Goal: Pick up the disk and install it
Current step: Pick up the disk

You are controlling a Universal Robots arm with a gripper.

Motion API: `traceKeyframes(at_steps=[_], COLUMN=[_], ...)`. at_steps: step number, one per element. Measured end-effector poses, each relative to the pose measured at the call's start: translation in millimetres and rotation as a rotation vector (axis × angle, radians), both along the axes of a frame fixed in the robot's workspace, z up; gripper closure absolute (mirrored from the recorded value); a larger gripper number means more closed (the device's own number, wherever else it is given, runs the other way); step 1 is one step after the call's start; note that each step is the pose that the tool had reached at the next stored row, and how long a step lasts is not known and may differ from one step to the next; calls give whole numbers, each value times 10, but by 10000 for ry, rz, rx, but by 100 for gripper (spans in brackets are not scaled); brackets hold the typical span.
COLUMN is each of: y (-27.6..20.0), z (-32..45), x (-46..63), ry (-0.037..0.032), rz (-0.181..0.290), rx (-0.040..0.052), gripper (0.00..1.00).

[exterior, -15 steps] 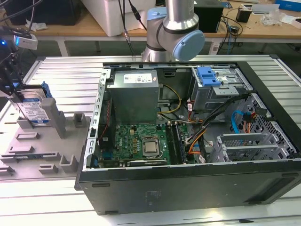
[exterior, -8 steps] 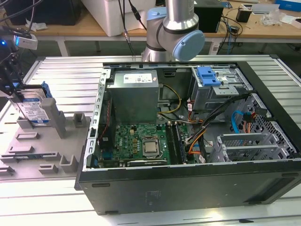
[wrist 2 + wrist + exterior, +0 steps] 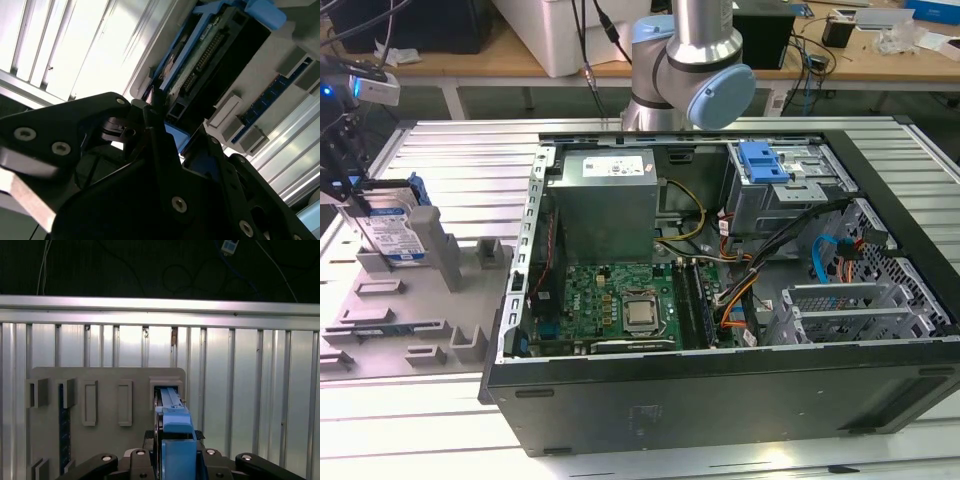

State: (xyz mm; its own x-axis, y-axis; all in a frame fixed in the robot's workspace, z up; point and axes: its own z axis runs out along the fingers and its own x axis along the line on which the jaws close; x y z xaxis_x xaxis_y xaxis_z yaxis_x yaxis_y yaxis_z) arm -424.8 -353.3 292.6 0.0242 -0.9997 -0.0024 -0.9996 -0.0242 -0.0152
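Jaws part open around the disk [image 3: 395, 232], thin edge. It stands upright in the grey holder's [image 3: 420, 300] slot on the worktop [image 3: 450, 150], outside the open computer case [image 3: 720, 300]. An edge grip suits a straight lift, I judge.

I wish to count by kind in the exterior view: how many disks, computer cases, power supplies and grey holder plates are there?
disk: 1
computer case: 1
power supply: 1
grey holder plate: 1
Total: 4

disk [image 3: 392, 228] base hidden in grey fixture [image 3: 415, 305]; end effector [image 3: 177, 442] cropped
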Motion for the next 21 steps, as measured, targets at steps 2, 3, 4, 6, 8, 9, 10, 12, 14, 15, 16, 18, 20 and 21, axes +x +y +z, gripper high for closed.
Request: traceKeyframes(at_steps=[2,3,4,6,8,9,10,12,14,15,16,18,20,21], y=[0,0,0,0,0,0,0,0,0,0,0,0,0,0], z=[0,0,0,0,0,0,0,0,0,0,0,0,0,0], x=[0,0,0,0,0,0,0,0,0,0,0,0,0,0], ry=[0,0,0,0,0,0,0,0,0,0,0,0,1,0], rz=[0,1,1,1,0,1,0,0,1,0,0,1,1,0], rx=[-1,-2,-2,-3,-3,-3,-4,-4,-4,-4,-4,-5,-5,-5], gripper=[63,63,63,63,63,63,63,63,62,56,56,50,50,50])
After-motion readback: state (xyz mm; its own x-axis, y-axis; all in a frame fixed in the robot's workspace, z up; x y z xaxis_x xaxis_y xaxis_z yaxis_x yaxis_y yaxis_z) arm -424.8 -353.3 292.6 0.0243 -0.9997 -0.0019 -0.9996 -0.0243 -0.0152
